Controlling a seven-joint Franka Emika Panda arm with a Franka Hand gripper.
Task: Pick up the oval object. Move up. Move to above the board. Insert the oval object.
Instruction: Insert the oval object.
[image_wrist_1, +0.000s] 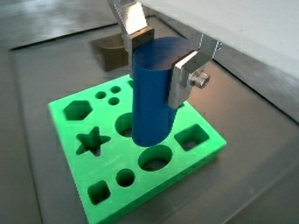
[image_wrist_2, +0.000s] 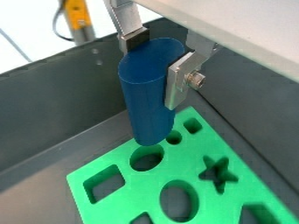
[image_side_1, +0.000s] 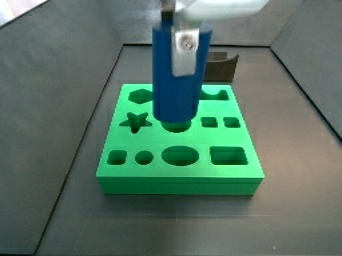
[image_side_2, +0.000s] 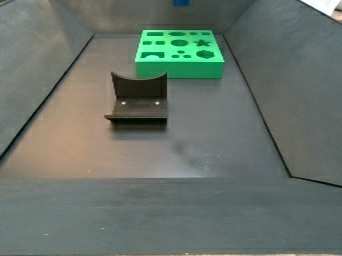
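Observation:
My gripper (image_wrist_1: 160, 57) is shut on the oval object (image_wrist_1: 149, 96), a tall blue peg held upright by its upper end. In both wrist views the silver fingers (image_wrist_2: 179, 80) press on opposite sides of the peg (image_wrist_2: 146, 96). Below it lies the board (image_wrist_1: 65, 127), a bright green block with star, hexagon, round and square holes. In a side view the gripper (image_side_1: 181, 45) hangs over the middle of the board (image_side_1: 181, 175), and the peg (image_side_1: 174, 85) ends just over a hole. Another side view shows only the peg's tip (image_side_2: 181, 3), clear above the board (image_side_2: 181, 68).
The fixture (image_side_2: 136, 100), a dark L-shaped bracket on a base plate, stands on the dark floor apart from the board, and shows behind it (image_side_1: 221, 68) in a side view. Sloping grey walls (image_side_2: 40, 90) enclose the floor on all sides.

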